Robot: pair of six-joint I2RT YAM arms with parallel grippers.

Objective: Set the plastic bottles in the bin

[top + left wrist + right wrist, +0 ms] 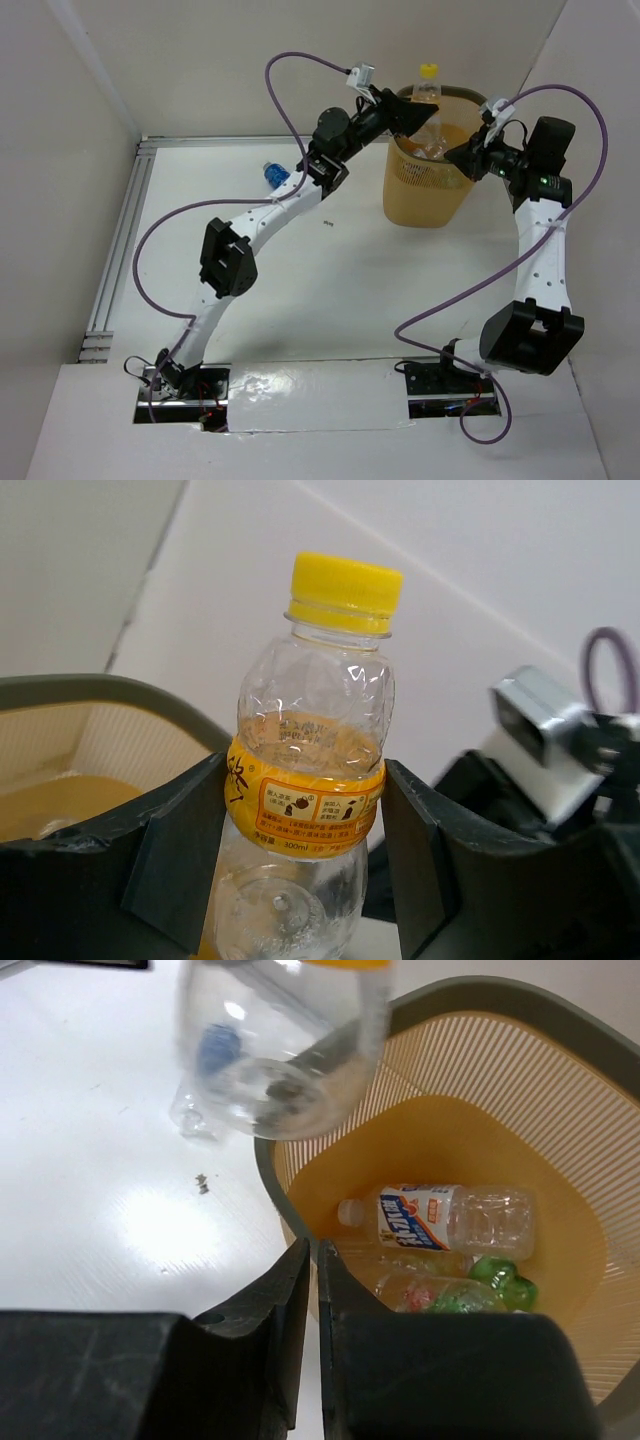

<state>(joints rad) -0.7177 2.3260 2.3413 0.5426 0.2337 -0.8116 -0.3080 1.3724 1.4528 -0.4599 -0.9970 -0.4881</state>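
Left claw point(305, 825) is clamped on the yellow-capped bottle point(320, 710), fingers point(185, 855) pinching it at the yellow label, about mid-body. Bottle stands upright between the fingers, long axis vertical, cap up and clear of the tips, base below them.

The left wrist view best shows the grip and the label. The top view shows what it misses: the claw point(408, 112) holds the bottle point(428, 90) above the bin point(425, 200), over its far rim.

Right claw point(312, 1260) is closed with only a hairline gap, nothing in it. It sits at the bin's right rim in the top view point(468, 152).

The right wrist view sees best inside the bin point(560, 1090): ahead and right of the tips a blue-and-orange-labelled bottle point(440, 1218) lies on its side, cap toward the claw's left, and a green bottle point(495, 1285) sits nearer the claw. The held bottle's base point(280, 1060) hangs blurred ahead-left.

Blue-capped bottle point(275, 175) lies on the table point(330, 290), behind the left claw, beside its forearm; axis unclear.
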